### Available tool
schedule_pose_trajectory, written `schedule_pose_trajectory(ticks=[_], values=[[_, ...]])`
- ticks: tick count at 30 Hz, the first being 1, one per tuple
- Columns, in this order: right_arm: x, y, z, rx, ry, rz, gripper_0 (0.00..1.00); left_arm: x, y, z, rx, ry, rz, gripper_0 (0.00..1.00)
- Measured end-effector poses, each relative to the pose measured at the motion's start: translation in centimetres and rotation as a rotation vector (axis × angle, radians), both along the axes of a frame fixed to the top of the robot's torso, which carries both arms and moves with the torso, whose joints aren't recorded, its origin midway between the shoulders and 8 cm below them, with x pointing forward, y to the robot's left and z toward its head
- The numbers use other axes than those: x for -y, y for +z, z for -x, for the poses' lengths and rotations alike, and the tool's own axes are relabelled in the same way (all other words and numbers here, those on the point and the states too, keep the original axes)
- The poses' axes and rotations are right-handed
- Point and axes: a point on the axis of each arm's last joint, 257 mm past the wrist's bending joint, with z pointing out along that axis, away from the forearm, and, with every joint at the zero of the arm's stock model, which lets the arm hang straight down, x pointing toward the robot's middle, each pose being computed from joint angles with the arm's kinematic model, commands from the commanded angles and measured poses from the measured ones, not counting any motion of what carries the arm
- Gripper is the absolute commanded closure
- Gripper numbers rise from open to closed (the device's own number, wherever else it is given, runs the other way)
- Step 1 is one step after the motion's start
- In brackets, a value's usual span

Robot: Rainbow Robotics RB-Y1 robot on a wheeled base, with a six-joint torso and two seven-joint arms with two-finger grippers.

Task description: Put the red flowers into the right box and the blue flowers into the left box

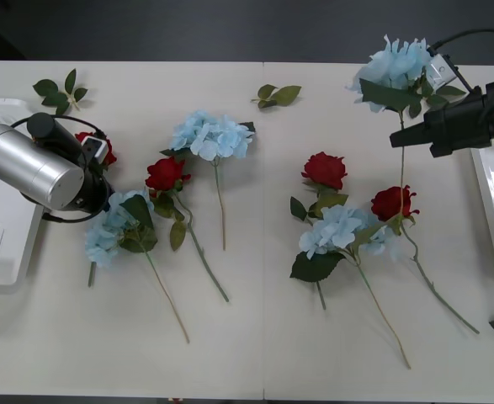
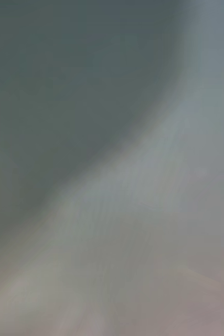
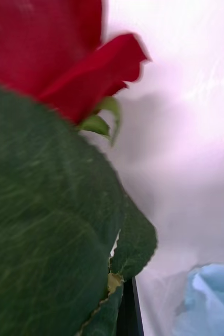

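Evenly lit white table (image 1: 255, 353) under soft overhead light, with faint shadows.
The front view is sharp, without glare. The right wrist view is a total grey-green blur. In the left wrist view, a red rose (image 3: 54, 52) and leaf (image 3: 43, 220) sit close and soft-focused.

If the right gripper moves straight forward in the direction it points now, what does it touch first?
Probably the thin stem of the blue flower at the table's far right. The right gripper points toward the robot's left, and its tip already sits at that stem in the front view. Height is unclear, so it may pass above.
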Motion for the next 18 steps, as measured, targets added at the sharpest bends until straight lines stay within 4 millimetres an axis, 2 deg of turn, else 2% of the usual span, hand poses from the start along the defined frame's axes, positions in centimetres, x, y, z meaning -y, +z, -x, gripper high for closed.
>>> schedule_pose_trajectory(ticks=[3,6,12,16,18], values=[[-3.1,3.0,0.7,-0.002,0.019,-0.153,1.0,0.5,1.5,-0.7,0.033,-0.009,0.015,1.0],[-5.7,5.0,1.8,-0.009,0.037,-0.286,1.0,0.9,3.6,-1.6,0.077,-0.03,0.022,1.0],[-9.7,7.4,4.9,-0.055,0.062,-0.494,1.0,1.5,9.2,-2.6,0.195,-0.113,0.034,1.0],[-11.3,7.7,6.8,-0.052,0.093,-0.514,1.0,1.8,12.6,-2.6,0.269,-0.174,0.05,1.0],[-12.2,8.4,7.3,-0.035,0.096,-0.53,1.0,2.8,13.8,-2.2,0.29,-0.187,0.107,1.0]])
